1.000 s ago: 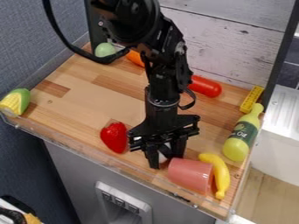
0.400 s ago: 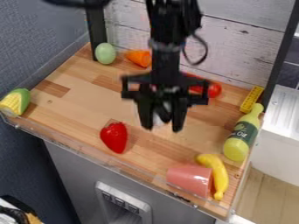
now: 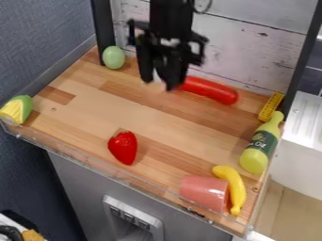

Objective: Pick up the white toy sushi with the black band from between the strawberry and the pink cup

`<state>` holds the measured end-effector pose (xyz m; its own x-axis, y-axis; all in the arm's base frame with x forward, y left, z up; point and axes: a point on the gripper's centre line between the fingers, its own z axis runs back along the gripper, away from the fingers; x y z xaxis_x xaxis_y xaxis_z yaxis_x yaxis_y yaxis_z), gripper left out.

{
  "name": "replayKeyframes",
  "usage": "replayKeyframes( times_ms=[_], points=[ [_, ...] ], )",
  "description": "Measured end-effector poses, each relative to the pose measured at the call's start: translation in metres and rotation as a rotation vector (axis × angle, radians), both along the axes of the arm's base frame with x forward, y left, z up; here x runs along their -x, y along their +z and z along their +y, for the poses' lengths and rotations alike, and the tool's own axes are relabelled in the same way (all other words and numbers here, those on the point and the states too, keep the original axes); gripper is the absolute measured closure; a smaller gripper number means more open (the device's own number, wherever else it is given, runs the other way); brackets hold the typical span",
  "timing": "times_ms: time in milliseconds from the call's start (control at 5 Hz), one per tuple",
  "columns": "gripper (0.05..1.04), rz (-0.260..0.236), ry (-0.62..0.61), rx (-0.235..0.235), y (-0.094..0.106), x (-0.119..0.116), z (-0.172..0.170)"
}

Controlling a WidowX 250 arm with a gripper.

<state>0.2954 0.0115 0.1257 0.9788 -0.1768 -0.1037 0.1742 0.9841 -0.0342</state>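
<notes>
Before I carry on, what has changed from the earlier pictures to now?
The gripper rose from beside the pink cup and moved back toward the plank wall. I can't tell whether it took or released anything. The cup, banana, strawberry and bottle stayed put.

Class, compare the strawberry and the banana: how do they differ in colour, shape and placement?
The strawberry is red; the banana is yellow.
The strawberry is short and plump; the banana is long and curved.
The strawberry sits alone; the banana lies beside the pink cup.
</notes>
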Motion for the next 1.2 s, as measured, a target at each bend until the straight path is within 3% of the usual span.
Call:
replayKeyframes(
  times_ms=[200,400,800,1000,1200],
  points=[
    [0.562,-0.004,-0.102,0.012,0.004,-0.031,0.038],
    [0.562,0.002,-0.045,0.014,0.0,-0.053,0.082],
    [0.562,-0.002,0.267,0.013,0.003,-0.051,0.158],
    [0.563,-0.019,0.364,0.003,-0.005,-0.05,0.174],
    [0.563,-0.023,0.357,0.007,-0.01,-0.05,0.175]
  ],
)
